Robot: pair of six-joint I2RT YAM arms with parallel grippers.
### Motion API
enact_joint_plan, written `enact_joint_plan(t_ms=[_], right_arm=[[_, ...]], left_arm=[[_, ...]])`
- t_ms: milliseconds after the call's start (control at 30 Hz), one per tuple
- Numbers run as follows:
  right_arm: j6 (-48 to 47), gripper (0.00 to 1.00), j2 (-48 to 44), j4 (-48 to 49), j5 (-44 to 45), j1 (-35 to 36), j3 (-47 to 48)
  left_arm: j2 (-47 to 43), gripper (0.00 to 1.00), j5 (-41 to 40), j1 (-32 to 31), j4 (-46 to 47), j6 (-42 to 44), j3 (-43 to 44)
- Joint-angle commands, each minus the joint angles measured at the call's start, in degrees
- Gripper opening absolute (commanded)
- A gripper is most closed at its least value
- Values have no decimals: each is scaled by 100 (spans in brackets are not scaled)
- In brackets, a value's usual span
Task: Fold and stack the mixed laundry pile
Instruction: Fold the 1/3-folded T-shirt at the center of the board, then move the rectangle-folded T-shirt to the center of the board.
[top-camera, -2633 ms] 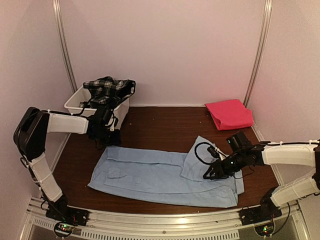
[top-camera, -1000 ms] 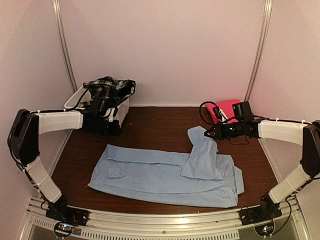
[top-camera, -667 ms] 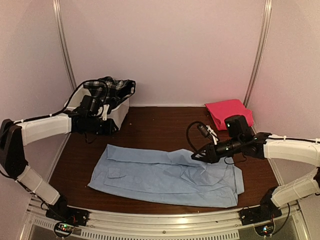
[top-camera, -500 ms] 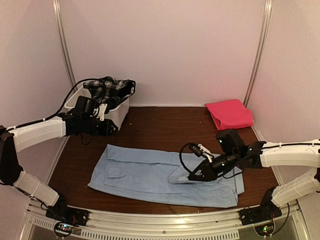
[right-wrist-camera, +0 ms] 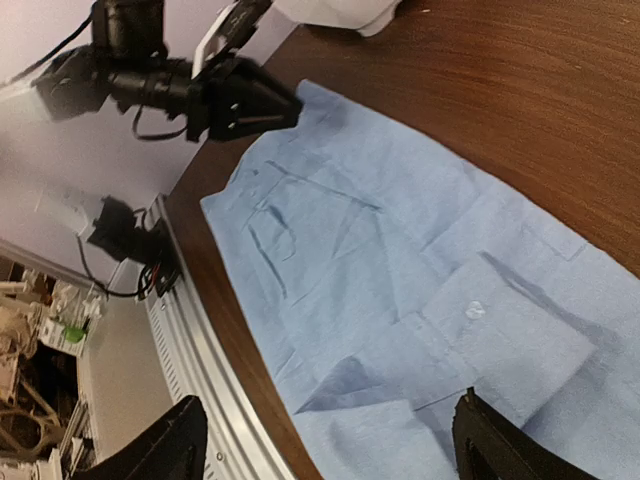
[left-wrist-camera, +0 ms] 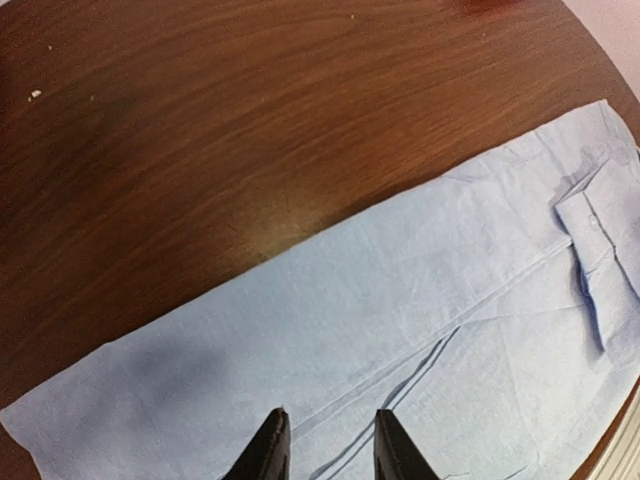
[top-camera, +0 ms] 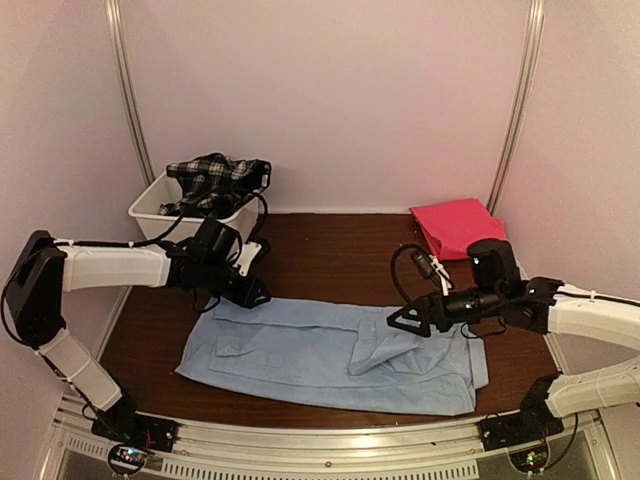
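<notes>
Now your light blue collared shirt (top-camera: 290, 352) lies spread near the front, with your left gripper low over it and the right one well above it.

Nearest you, it covers the front half of the dark brown wooden table (top-camera: 330, 250), and one sleeve is folded in over its right half. Your right gripper (top-camera: 405, 318) hangs well above that folded sleeve, its fingers spread wide with nothing between them. Your left gripper (top-camera: 250, 292) sits over the shirt's far left corner, its fingers (left-wrist-camera: 268, 448) parted only narrowly and the cloth below them lying flat. Farther back on the right, the bright pink-red cloth (top-camera: 458, 228) lies folded near the wall. At the far left, the black-and-white plaid garment (top-camera: 215, 180) is heaped in the white plastic tub (top-camera: 150, 206).
</notes>
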Motion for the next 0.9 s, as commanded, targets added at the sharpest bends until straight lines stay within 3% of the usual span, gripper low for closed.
enact_joint_plan(t_ms=[0, 367, 600, 700, 767, 867], right_arm=[[720, 83, 330, -57, 868, -865, -39], [846, 79, 2115, 482, 932, -1516, -326], [270, 76, 3431, 761, 654, -2389, 768], [107, 67, 4033, 854, -168, -2505, 1547], [-29, 62, 4080, 846, -762, -2442, 1910], [-259, 64, 3752, 592, -755, -2340, 2127]], left_arm=[[416, 30, -65, -101, 334, -176, 84], [1461, 30, -595, -49, -3, -520, 252], [1836, 29, -618, 760, 150, -787, 531], [2080, 30, -310, 1002, 193, -695, 924], [2036, 30, -259, 982, 160, -499, 1119], [1895, 30, -142, 972, 61, -351, 1260]])
